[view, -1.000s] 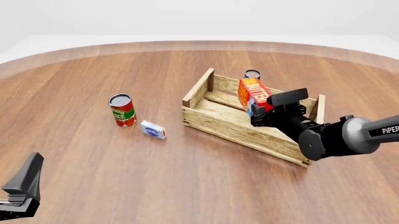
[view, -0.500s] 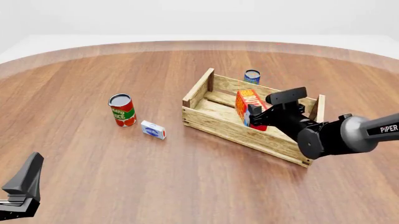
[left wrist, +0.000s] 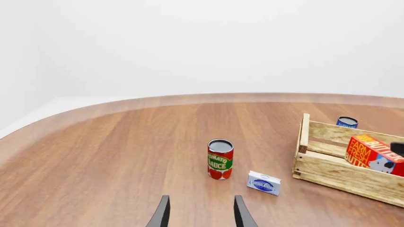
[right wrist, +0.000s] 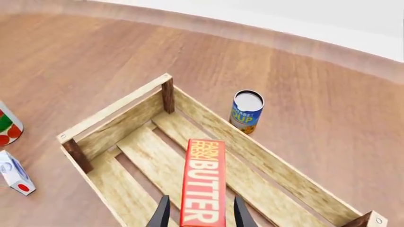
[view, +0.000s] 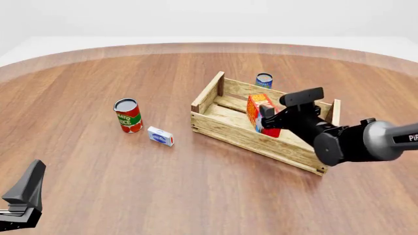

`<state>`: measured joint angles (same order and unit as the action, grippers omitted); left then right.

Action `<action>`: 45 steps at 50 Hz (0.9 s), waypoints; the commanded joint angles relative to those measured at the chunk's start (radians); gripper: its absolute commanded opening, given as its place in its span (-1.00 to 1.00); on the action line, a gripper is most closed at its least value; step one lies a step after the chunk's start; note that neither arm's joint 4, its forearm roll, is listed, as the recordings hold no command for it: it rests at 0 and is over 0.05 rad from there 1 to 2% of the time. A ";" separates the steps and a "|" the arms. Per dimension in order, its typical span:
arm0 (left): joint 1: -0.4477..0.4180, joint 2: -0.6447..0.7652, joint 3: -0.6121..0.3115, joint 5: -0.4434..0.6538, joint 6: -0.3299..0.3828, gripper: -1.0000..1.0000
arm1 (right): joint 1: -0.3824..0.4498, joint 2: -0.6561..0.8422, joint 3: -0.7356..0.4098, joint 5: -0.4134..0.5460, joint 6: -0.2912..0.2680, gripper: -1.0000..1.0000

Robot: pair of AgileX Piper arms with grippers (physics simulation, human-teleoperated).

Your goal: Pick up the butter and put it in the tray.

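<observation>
Your right gripper [right wrist: 197, 213] straddles the butter [right wrist: 203, 182], which stands on edge inside the tray [view: 222, 128], near its middle. The fingers have let go of it. Pull away crooked and you could tip it over or snag the near wall.

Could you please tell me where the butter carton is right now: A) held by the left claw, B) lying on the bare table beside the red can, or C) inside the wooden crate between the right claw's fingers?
C: the butter carton stands inside the crate, the right claw around it.
</observation>
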<state>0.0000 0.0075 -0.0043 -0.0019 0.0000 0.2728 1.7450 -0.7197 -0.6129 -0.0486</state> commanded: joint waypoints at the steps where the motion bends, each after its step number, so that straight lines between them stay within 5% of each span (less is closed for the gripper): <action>1: 0.000 0.000 0.000 0.000 0.000 1.00 | 0.007 -0.058 0.014 0.023 -0.001 1.00; 45: 0.000 0.000 0.000 0.000 0.000 1.00 | -0.024 -0.543 0.151 0.204 -0.011 1.00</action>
<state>0.0000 0.0075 -0.0043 -0.0019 0.0000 0.2586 1.3235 -0.6029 -0.4636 -0.0604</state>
